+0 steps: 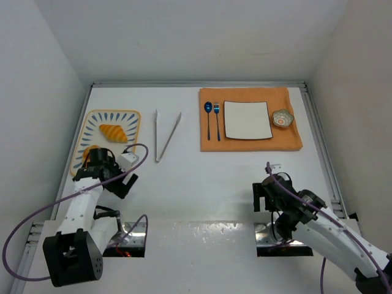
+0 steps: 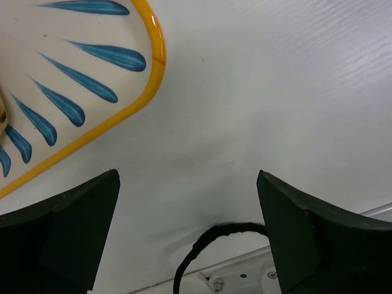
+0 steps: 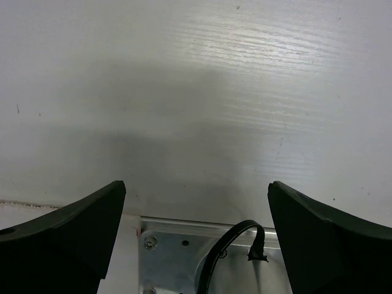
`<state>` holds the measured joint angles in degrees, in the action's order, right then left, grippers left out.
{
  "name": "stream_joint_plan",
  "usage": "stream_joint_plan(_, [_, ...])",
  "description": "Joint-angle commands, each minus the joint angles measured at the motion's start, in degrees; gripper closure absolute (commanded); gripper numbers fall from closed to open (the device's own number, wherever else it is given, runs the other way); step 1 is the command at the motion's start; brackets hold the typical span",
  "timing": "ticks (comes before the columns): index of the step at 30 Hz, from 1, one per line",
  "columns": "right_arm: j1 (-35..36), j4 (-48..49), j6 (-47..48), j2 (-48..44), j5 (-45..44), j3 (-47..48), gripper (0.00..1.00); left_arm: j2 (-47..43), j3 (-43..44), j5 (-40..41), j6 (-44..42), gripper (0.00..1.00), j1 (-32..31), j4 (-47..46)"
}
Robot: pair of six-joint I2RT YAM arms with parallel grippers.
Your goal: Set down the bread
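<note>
Black fingers of the left gripper (image 2: pixel 187 184) and right gripper (image 3: pixel 196 190) hung apart, empty; beyond, the striped golden croissant (image 1: pixel 113 132) and rounder orange bun (image 1: pixel 90 149) lay on the yellow-rimmed blue-petalled tray (image 1: pixel 133 114), likely awaiting the white square plate (image 1: pixel 248 119).

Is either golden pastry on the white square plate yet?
No, the white square plate is bare; the striped golden croissant lies on the yellow-rimmed tray.

The bread (image 1: pixel 114 132) lies on the tray (image 1: pixel 131 122), left of the tongs (image 1: pixel 166 135). The plate (image 1: pixel 247 119) lies on the mat (image 1: pixel 245 145), right of the tongs.
</note>
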<state>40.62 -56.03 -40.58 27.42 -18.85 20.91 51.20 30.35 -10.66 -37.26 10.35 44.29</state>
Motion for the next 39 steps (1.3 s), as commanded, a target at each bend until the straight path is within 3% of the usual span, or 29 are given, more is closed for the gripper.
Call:
stream_joint_plan(1, [0.07,-0.92,-1.08,0.27,-0.75,0.27,0.0,1.36,4.35,0.09,0.86,0.0,0.55,0.61])
stream_joint_plan(2, [0.25,-0.75,-1.0,0.35,-0.57,0.36,0.0,1.88,7.33,1.07,2.43,0.0,0.55,1.23])
stream_joint_plan(5, [0.07,-0.66,-0.03,1.76,-0.49,1.06,0.0,4.25,27.95,3.28,10.96,0.0,0.55,3.5])
stream_joint_plan(6, [0.07,-0.22,0.58,2.72,-0.4,1.94,0.0,5.48,41.67,1.53,12.19,0.0,0.55,4.74])
stream_joint_plan(9, [0.07,1.61,3.91,6.57,-0.92,4.39,0.0,8.48,57.41,-9.97,13.0,0.0,0.55,3.37])
stream_joint_plan(11, [-0.1,2.68,5.15,10.88,-0.84,5.98,0.0,10.31,57.98,-13.07,16.66,0.0,-2.69,-0.33])
stream_joint_plan(14, [-0.1,6.62,8.14,17.28,1.08,11.86,0.0,19.09,56.32,-2.83,21.86,0.0,-10.59,-0.36])
stream_joint_plan(19, [-0.1,8.92,12.79,27.22,4.34,20.2,0.0,30.7,45.44,5.1,23.89,0.0,-21.49,-2.18])
stream_joint_plan(24, [-0.28,9.18,15.35,36.63,6.11,25.4,0.0,41.6,44.89,4.61,29.69,0.0,-23.96,-7.36])
stream_joint_plan(36, [-3.7,11.47,15.35,45.61,6.63,27.34,0.0,59.09,46.9,2.48,37.42,0.0,-25.64,-14.49])
stream_joint_plan(39, [-4.58,10.24,16.05,47.63,6.46,29.72,0.0,64.09,49.89,6.25,39.27,0.0,-25.64,-16.51])
